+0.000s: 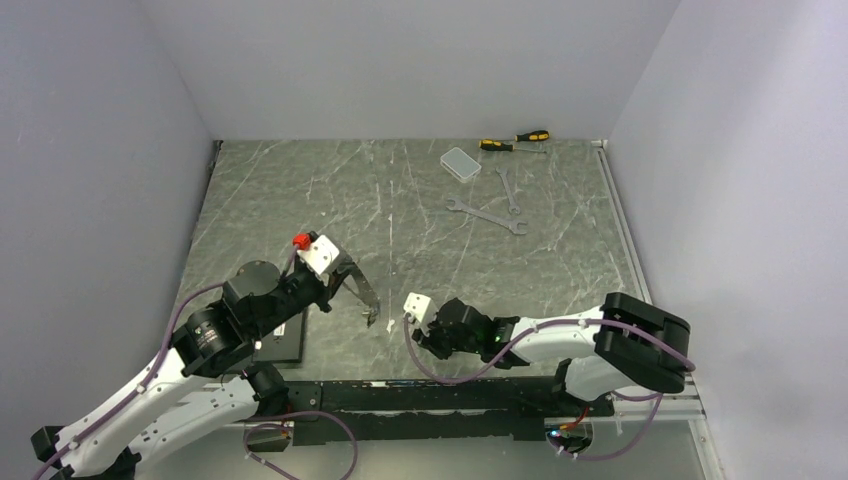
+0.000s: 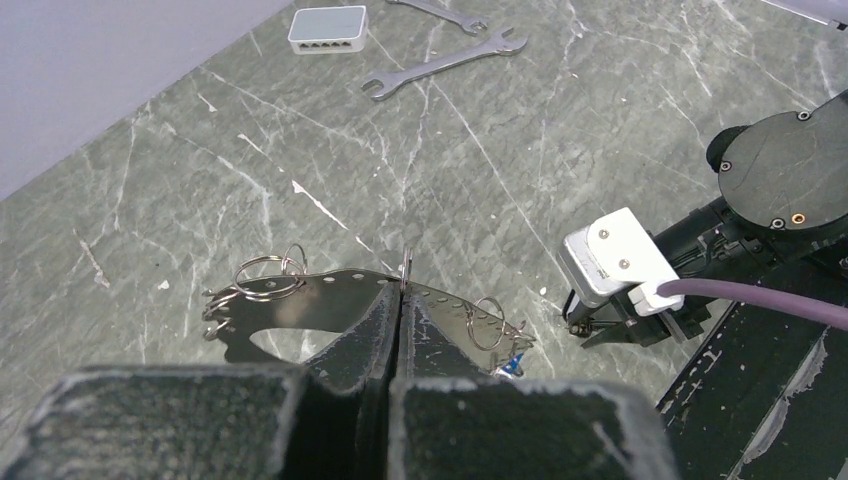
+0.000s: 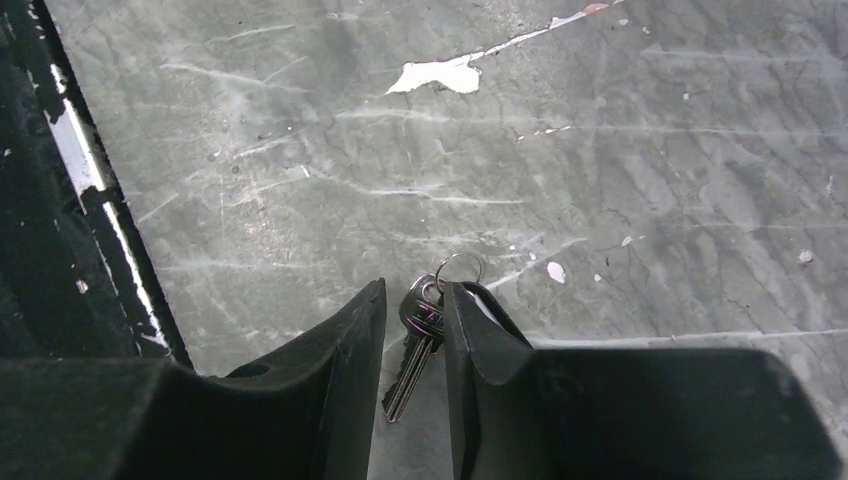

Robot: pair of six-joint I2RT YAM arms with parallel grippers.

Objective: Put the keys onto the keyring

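My left gripper [image 2: 402, 290] is shut on the keyring [image 2: 300, 300], here a thin curved metal strip with a row of holes and several small wire rings. A blue-tagged key [image 2: 515, 365] hangs at its right end. In the top view this gripper [image 1: 340, 285] holds the keyring [image 1: 366, 292] well above the table. My right gripper [image 3: 415, 290] stands low at the table's front, its jaws a little apart. A dark-headed key [image 3: 418, 335] with a small ring [image 3: 460, 266] lies between them, against the right finger and apart from the left. Something pale shows behind that finger.
Two silver wrenches [image 1: 487, 215] [image 1: 508, 190], two yellow-black screwdrivers [image 1: 515, 140] and a white network switch [image 1: 460, 163] lie at the back right. A black flat pad [image 1: 285, 340] sits under the left arm. The table's black front rail [image 3: 90, 200] runs close to the right gripper.
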